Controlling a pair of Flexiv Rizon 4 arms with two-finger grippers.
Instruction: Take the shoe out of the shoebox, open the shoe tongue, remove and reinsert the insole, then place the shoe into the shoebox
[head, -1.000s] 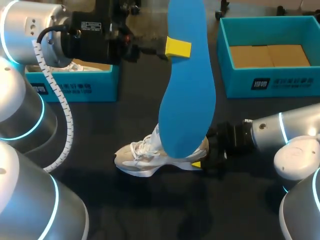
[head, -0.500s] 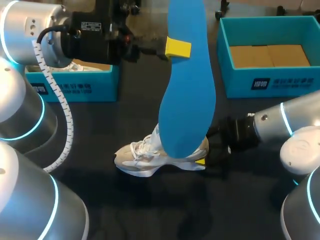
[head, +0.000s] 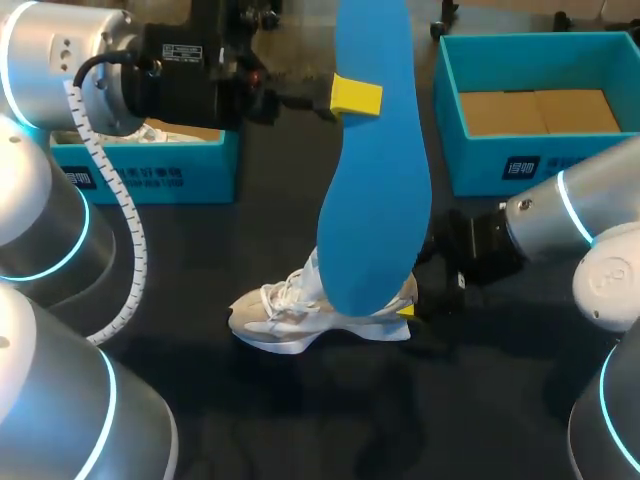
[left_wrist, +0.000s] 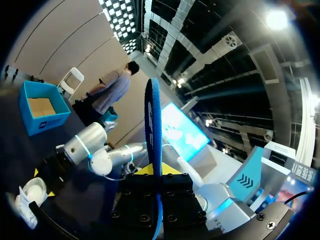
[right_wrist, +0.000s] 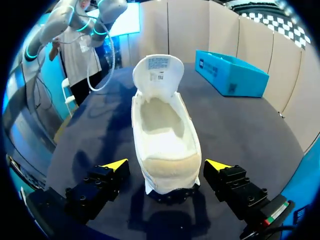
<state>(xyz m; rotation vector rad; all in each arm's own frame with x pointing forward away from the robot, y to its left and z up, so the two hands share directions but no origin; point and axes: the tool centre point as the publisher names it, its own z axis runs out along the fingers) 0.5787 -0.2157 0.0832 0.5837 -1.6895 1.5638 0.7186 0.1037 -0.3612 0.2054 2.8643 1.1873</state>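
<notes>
At the middle of the table (head: 300, 420) the shoe (head: 290, 315) lies with its toe toward 9 o'clock and its heel toward 3 o'clock. In the right wrist view its tongue is folded up and away, so the mouth is wide open. The right gripper (head: 405, 312) sits at the heel with its jaws apart. One yellow tip is on each side of the heel and neither is touching it.

The left gripper (head: 355, 95) is clamped on the blue insole (head: 375, 200) near its narrow end. The insole hangs upright with the broad end down, above the shoe. How far above it cannot be judged from the overhead view.

The step in hand looks like putting the insole back. To do it well, the right jaws should probably pinch the heel first so the light shoe cannot skid. The broad end should then be tipped toward 9 o'clock and slid in under the tongue, low and slow, before the heel end is pressed flat. Coming straight down may buckle the foam.

One blue box (head: 540, 165) waits at 2 o'clock and another (head: 140, 178) at 10 o'clock.
</notes>
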